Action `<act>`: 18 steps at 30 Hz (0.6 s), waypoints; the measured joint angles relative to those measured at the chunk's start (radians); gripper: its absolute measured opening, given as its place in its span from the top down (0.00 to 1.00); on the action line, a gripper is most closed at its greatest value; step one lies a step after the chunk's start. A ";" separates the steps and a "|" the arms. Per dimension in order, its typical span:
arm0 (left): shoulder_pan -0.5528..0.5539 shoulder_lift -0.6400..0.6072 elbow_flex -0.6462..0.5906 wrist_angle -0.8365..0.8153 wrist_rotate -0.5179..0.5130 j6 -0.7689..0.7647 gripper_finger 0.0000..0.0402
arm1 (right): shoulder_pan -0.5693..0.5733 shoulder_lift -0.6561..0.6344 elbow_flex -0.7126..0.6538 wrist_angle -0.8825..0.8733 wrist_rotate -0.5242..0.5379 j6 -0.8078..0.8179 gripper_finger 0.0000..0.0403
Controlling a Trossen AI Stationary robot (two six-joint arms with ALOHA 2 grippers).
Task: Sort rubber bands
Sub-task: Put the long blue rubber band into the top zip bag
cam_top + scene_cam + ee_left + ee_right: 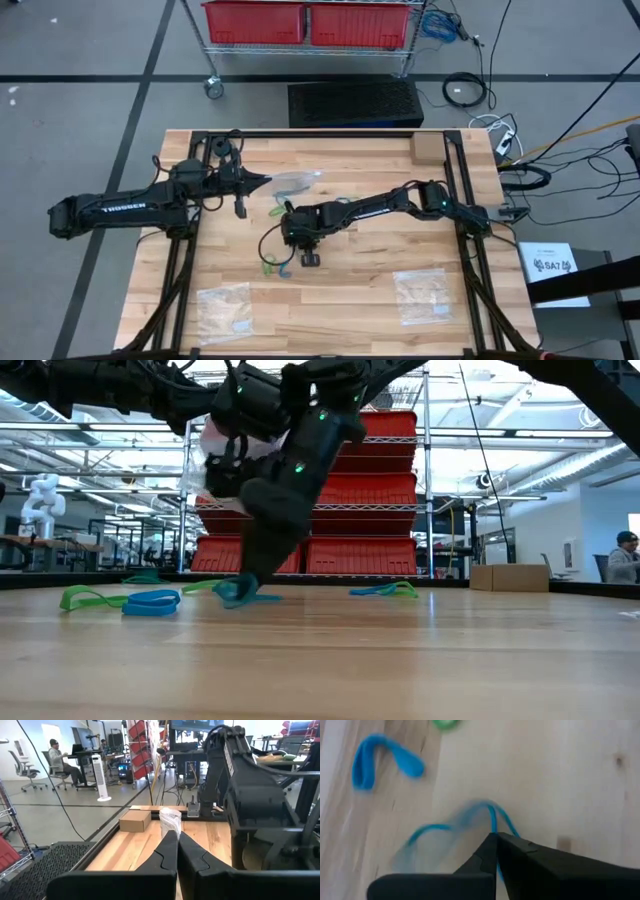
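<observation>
Progress: early, by my judgement; bands lie loose on the wood and I see no sorted heaps yet.
Right claw: my right gripper (pixel 496 836) is down at the table (pixel 360 280), just left of centre in the high view, its fingers pressed together on a blue rubber band (pixel 492 815). The wrist view shows the loop running in under my fingertips, so I read this as a pinch, though the band looks smeared there.
Left claw: my left gripper (pixel 177 840) is pressed shut and waits at the upper left of the tabletop in the high view, pointing toward the middle; I see a clear plastic bag between its fingers.
Bands left, low view: a green rubber band (pixel 85 598) and a folded blue one (pixel 152 603) at the left edge of the frame, and a blue-green tangle (pixel 385 590) right of centre.
Bands left, right wrist view: another blue loop (pixel 375 760) at upper left, and a green one (pixel 445 723) cut off by the top edge.
Bags: two clear plastic bags (pixel 222 305) lie flat in the lower part of the high view, one on each side; whether either holds bands I cannot tell.
Still to do: lift this blue band to its own group, then do the same for each remaining loop by colour.
</observation>
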 joint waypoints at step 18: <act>0.000 0.042 0.000 0.006 0.000 -0.002 1.00 | -0.012 -0.257 0.026 -0.003 0.048 -0.108 1.00</act>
